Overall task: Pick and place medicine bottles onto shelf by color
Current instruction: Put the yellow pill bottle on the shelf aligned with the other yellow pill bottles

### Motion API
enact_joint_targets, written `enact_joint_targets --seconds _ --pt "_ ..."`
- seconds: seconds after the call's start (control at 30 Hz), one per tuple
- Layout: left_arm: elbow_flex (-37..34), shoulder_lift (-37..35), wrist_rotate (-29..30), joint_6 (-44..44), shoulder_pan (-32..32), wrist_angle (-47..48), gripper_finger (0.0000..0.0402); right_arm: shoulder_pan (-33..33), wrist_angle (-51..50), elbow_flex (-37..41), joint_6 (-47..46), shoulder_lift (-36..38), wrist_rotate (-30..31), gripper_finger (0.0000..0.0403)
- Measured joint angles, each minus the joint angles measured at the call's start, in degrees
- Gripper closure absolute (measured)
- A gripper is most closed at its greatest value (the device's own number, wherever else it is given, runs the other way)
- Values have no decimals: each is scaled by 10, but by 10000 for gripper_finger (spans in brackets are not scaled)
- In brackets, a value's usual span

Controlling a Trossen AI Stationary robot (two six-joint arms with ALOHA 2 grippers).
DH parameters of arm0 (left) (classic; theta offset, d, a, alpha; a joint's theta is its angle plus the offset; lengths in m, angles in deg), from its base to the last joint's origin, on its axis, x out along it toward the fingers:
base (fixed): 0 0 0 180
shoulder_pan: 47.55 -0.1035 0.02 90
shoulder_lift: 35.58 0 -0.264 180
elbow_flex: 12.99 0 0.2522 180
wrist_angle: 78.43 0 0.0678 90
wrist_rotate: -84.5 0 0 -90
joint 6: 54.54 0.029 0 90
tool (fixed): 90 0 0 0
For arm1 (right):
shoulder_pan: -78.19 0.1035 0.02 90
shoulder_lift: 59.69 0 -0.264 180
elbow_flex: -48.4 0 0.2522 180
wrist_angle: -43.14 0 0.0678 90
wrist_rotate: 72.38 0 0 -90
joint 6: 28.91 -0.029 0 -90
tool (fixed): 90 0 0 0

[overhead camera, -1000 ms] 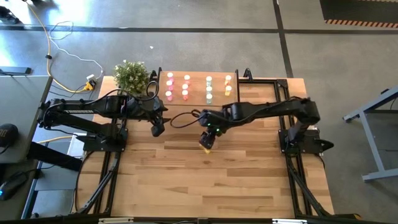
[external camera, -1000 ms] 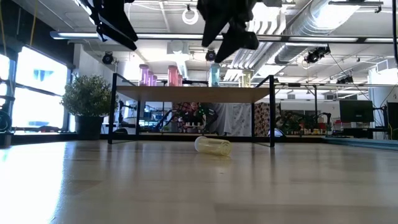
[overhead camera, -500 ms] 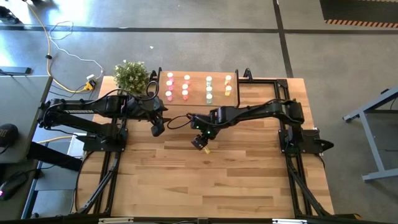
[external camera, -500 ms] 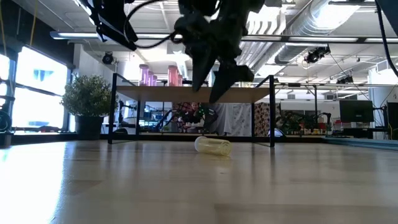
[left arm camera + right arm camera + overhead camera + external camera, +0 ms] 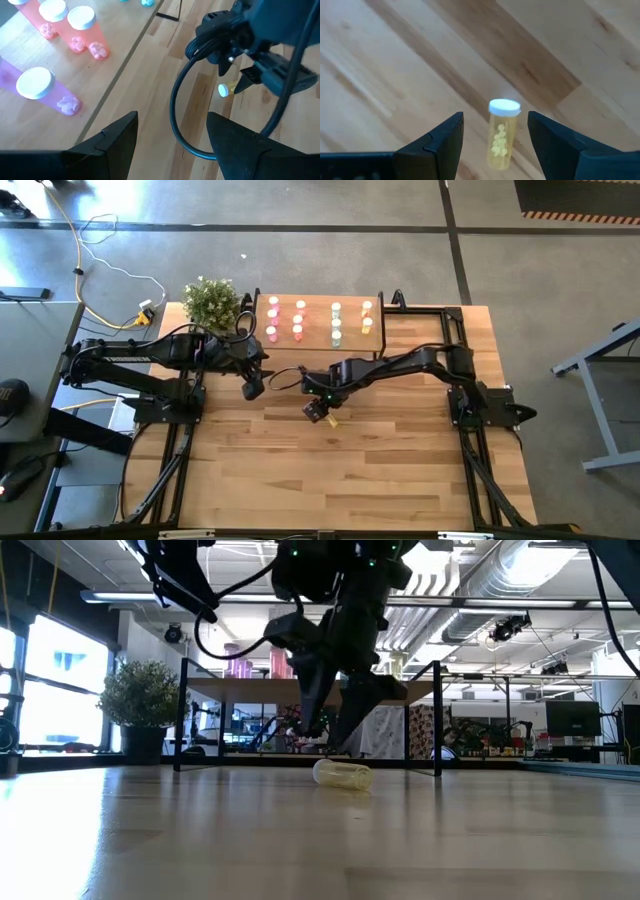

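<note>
A yellow medicine bottle (image 5: 500, 140) with a white cap (image 5: 504, 106) lies on its side on the wooden tabletop, near the middle (image 5: 333, 420). My right gripper (image 5: 495, 120) hangs open just above it, pointing steeply down, one finger on either side and neither touching; the low view shows the fingers (image 5: 318, 725) above the bottle (image 5: 343, 774). The shelf (image 5: 320, 298) stands at the far edge with upright bottles in columns: pink (image 5: 272, 318), red-orange (image 5: 299, 318), pale green (image 5: 336, 323), yellow (image 5: 367, 316). My left gripper (image 5: 252, 388) waits open, left of centre in front of the shelf.
A potted green plant (image 5: 212, 302) stands at the far left corner beside the shelf. A black cable (image 5: 175, 120) loops from my right arm between the two grippers. The near half of the tabletop (image 5: 330, 480) is bare wood.
My right gripper has come down toward the lying yellow bottle and shifted a little toward the table's left edge, rolling about its own axis as it sank. Its fingers stay open. The bottle has not moved.
</note>
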Motion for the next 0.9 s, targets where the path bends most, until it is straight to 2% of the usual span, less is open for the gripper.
enact_joint_targets --seconds 0.5,0.9 --pt "0 0 0 0 0 -1 174 20 -36 1 -15 -15 -14 193" --pt "0 0 0 15 0 -5 174 45 -10 59 -49 -16 -16 199"
